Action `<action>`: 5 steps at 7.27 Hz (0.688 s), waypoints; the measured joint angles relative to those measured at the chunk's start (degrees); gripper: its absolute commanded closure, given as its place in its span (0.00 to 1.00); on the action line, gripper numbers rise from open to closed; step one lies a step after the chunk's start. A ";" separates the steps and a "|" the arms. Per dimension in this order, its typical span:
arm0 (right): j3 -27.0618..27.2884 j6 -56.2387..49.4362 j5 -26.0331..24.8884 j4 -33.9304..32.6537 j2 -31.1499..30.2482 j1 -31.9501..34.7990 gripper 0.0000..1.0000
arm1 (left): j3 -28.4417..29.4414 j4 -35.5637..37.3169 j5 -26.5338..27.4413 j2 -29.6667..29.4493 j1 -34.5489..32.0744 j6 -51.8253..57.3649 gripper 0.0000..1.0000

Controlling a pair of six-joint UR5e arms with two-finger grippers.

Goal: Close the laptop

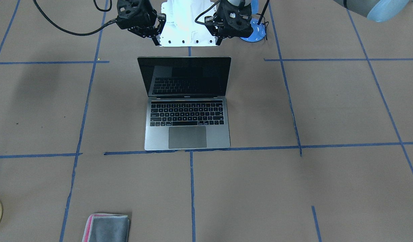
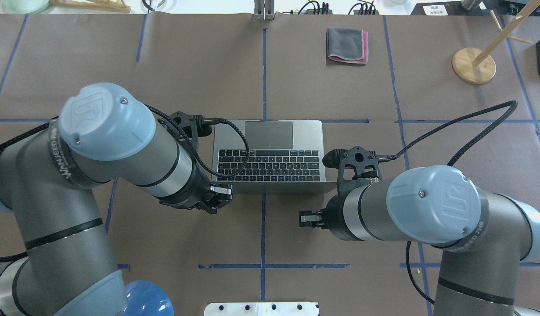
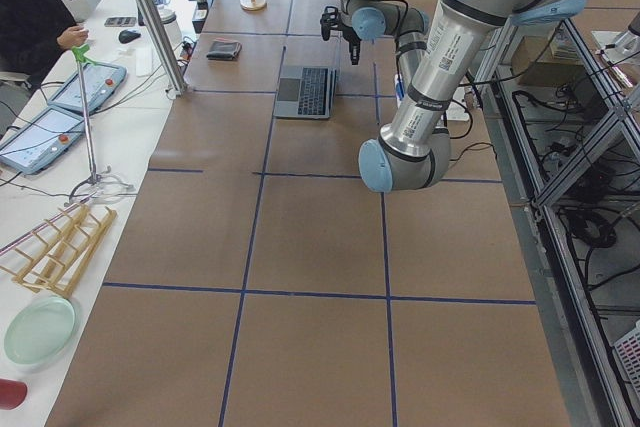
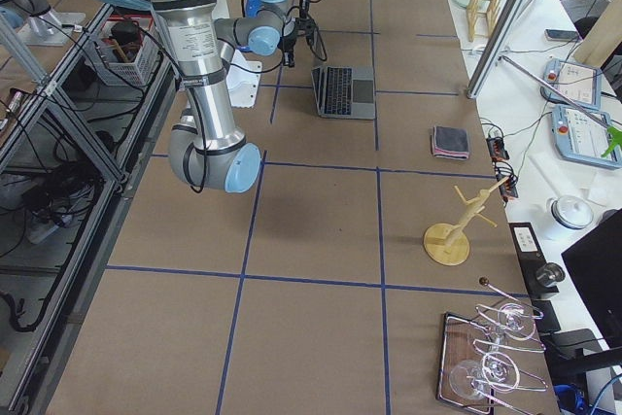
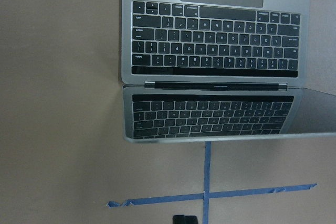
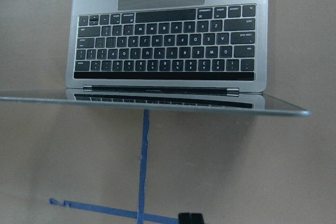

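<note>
The laptop (image 1: 187, 111) lies open in the middle of the table, its keyboard facing away from me and its black screen (image 1: 184, 76) standing up and tilted back toward me. It also shows in the overhead view (image 2: 270, 153) and in both wrist views (image 5: 215, 51) (image 6: 168, 40). My left gripper (image 2: 226, 193) hovers behind the lid's left corner and looks shut and empty. My right gripper (image 2: 301, 218) hovers behind the lid's right side and also looks shut and empty. Neither touches the laptop.
A folded grey-and-pink cloth (image 2: 347, 45) lies at the far side of the table. A wooden stand (image 2: 473, 65) is at the far right. My white base plate (image 1: 188, 23) and a blue round base (image 1: 255, 32) sit behind the laptop.
</note>
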 measured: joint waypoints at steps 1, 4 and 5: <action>-0.30 -0.09 -0.40 0.04 0.18 0.00 0.99 | 1.06 -0.54 0.63 -0.30 1.23 -0.47 1.00; -0.97 -0.27 -1.88 1.17 0.30 0.43 0.99 | 3.82 -0.84 3.04 -2.33 2.70 -1.57 1.00; -1.43 -0.43 -2.12 1.60 0.37 1.14 1.00 | 4.28 -0.96 4.18 -2.52 2.17 -1.59 1.00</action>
